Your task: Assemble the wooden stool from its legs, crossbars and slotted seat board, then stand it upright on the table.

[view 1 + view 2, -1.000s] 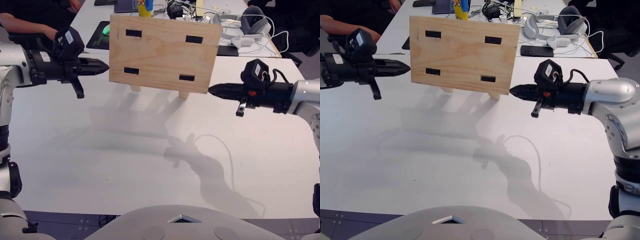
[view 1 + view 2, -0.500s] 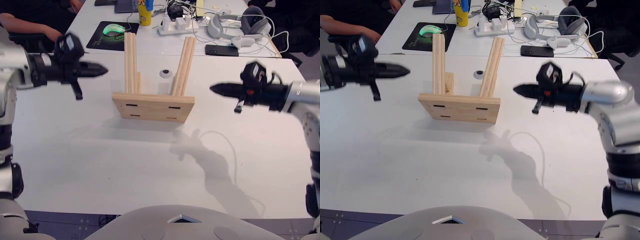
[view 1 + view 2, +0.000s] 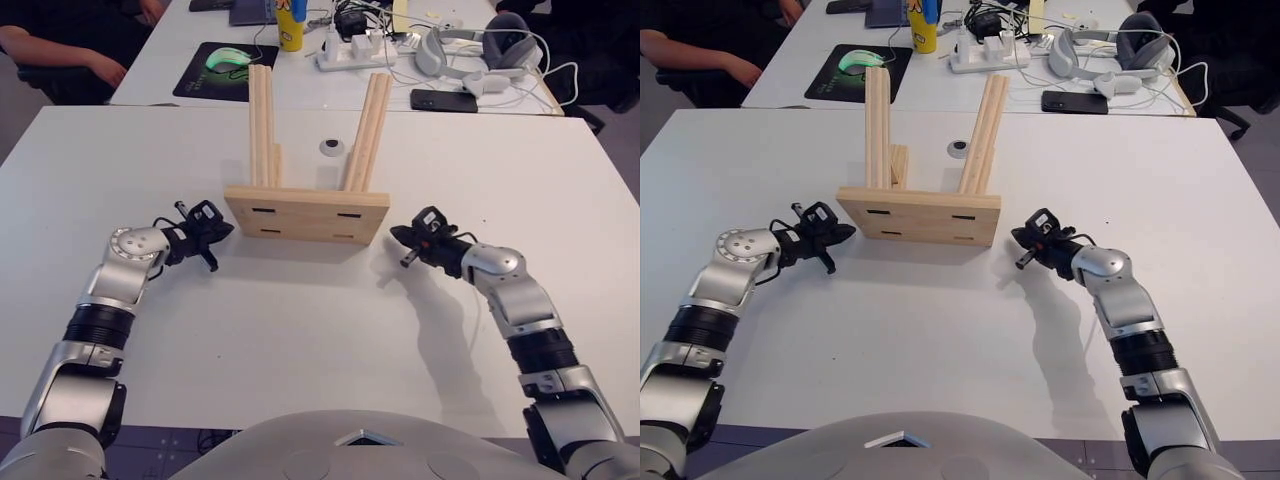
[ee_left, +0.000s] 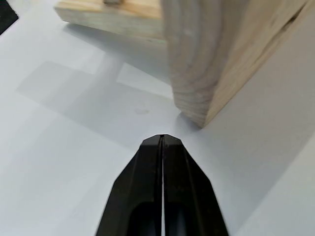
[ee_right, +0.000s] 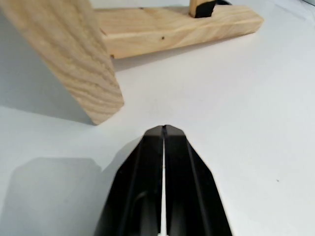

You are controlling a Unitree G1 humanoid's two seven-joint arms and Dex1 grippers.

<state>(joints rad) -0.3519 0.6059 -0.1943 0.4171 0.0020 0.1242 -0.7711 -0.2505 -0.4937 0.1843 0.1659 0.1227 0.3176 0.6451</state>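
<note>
status: the stool [image 3: 306,214] appears assembled. the legs [image 3: 260,120] are seated in the slotted seat board [image 3: 350,228], and a short crossbar [image 3: 276,165] shows between the left pair. the fit of the joints cannot be checked from these views. the final step is judged outstanding: the stool is not on its feet. it appears to lie on its side near the middle of the white table [image 3: 300,340], with the seat board standing on one long edge.

orientation: the slotted face of the seat board faces the robot. the board's long axis runs left to right across the table. the legs point away from the robot toward the far edge, so the stool's long axis runs front to back.

grippers: the left gripper [image 3: 226,229] sits low over the table just beside the board's left lower corner, apart from it. its fingers are pressed together with nothing between them, as the left wrist view confirms. the right gripper [image 3: 397,233] sits likewise just beside the right lower corner, not touching, fingers pressed together and empty.

remaining work, as judged: tip the stool a quarter turn so all the legs meet the table and the seat faces up. neither gripper holds the stool at present.
</note>
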